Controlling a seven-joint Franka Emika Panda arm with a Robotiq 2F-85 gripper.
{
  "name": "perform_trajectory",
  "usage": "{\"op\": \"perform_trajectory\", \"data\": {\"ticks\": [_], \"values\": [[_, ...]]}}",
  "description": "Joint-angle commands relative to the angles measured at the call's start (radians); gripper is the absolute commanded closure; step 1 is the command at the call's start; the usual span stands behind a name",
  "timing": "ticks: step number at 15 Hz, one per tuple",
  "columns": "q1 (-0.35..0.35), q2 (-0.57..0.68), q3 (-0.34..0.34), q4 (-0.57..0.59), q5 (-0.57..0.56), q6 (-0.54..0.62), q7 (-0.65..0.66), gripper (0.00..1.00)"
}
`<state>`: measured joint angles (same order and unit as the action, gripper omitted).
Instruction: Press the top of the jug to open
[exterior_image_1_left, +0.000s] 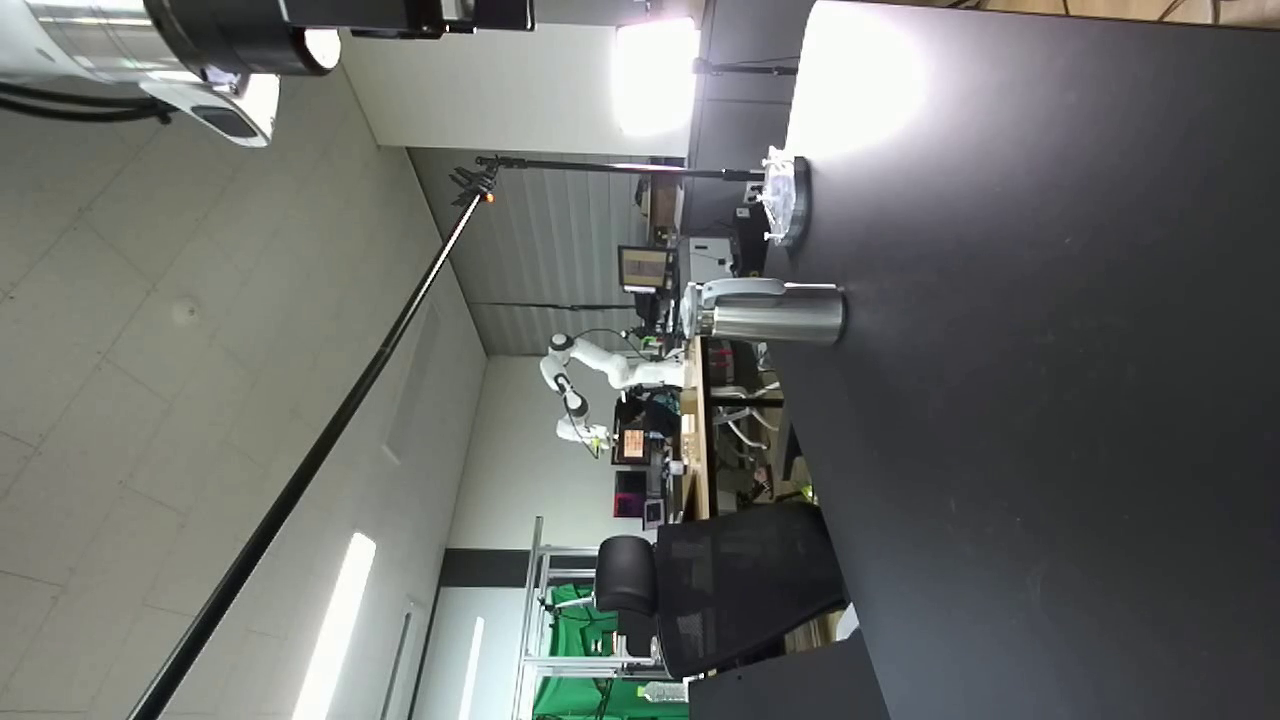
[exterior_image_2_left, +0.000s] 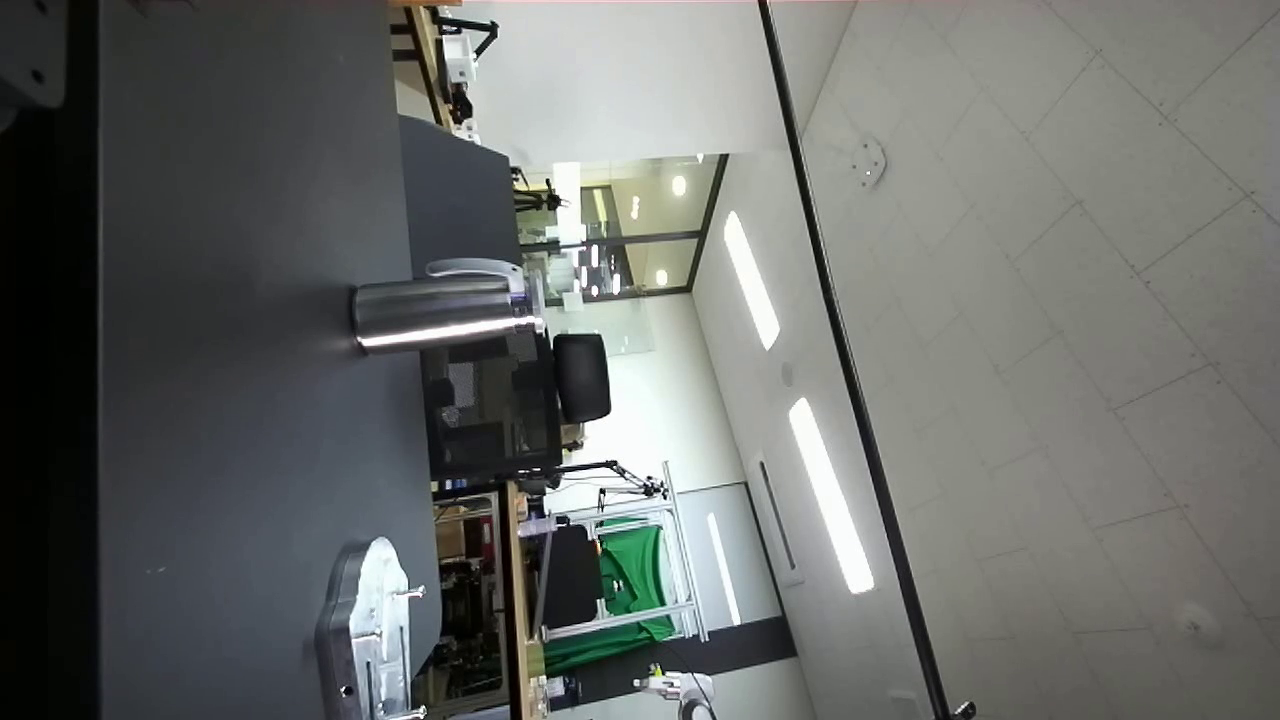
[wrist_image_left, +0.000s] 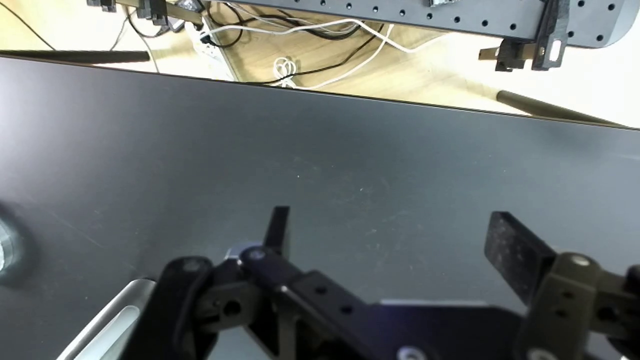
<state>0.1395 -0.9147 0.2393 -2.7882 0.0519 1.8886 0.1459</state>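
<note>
Both exterior views lie on their side. The silver-grey jug stands upright on the dark table in both exterior views (exterior_image_1_left: 779, 314) (exterior_image_2_left: 435, 315), with a light grey handle and a lid at its top. The lid looks closed, but this is too small to be sure. My gripper (wrist_image_left: 392, 222) is open in the wrist view, with only bare tabletop between its fingers. In an exterior view the gripper (exterior_image_1_left: 490, 16) is partly cut off at the image edge, well above the table and apart from the jug. It is out of view in the other exterior picture.
A silvery plate with small posts on a dark base (exterior_image_1_left: 785, 198) (exterior_image_2_left: 365, 640) sits on the table (wrist_image_left: 320, 150). A silver-edged object (wrist_image_left: 112, 320) and a round clear object (wrist_image_left: 4, 247) are cut off in the wrist view. A black chair (exterior_image_1_left: 750, 585) stands beyond the table edge.
</note>
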Motion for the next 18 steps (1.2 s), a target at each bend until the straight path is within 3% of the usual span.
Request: {"op": "perform_trajectory", "data": {"ticks": [1,10,14,18], "values": [[-0.041,0.047,-0.059,0.03,-0.069,0.034,-0.052,0.0],[-0.215,0.309,-0.254,0.21,-0.249,0.19,-0.206,0.0],[-0.238,0.46,-0.317,0.351,-0.258,0.24,-0.272,0.0],[-0.231,0.621,-0.393,0.535,-0.215,0.216,-0.422,0.0]]}}
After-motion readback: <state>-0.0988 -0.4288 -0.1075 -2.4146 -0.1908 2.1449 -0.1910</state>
